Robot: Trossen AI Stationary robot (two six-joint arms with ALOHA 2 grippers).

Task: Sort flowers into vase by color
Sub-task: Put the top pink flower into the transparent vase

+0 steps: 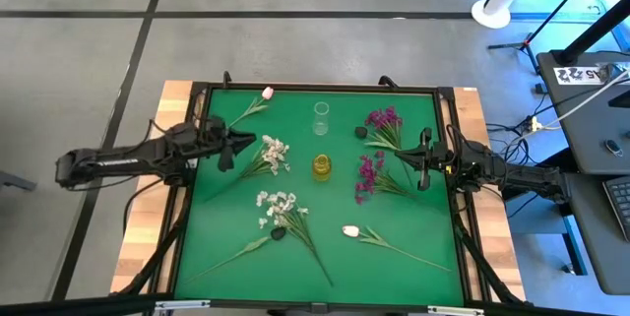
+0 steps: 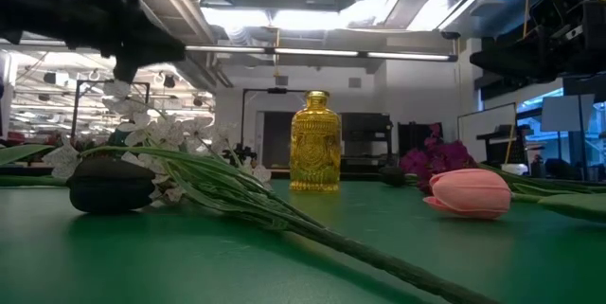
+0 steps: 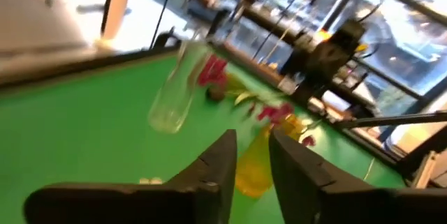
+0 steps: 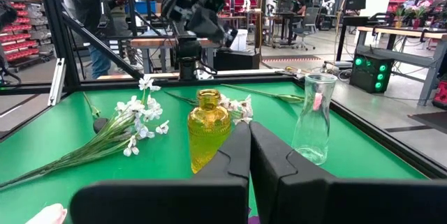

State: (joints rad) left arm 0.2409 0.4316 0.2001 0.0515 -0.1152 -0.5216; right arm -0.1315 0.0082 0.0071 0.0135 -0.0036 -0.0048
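Note:
On the green mat lie two white sprays, two pink tulips and two magenta clusters, each flat on its stem. A clear glass vase and a yellow glass vase stand upright mid-table. My left gripper hovers at the left side, just short of the upper white spray. It is open a little and has nothing between its fingers. My right gripper waits at the right side, shut, beside the magenta clusters.
A raised black frame borders the mat. Small dark lumps sit on the stems. Cables and a desk stand beyond the right edge. A person stands in the room behind the left arm.

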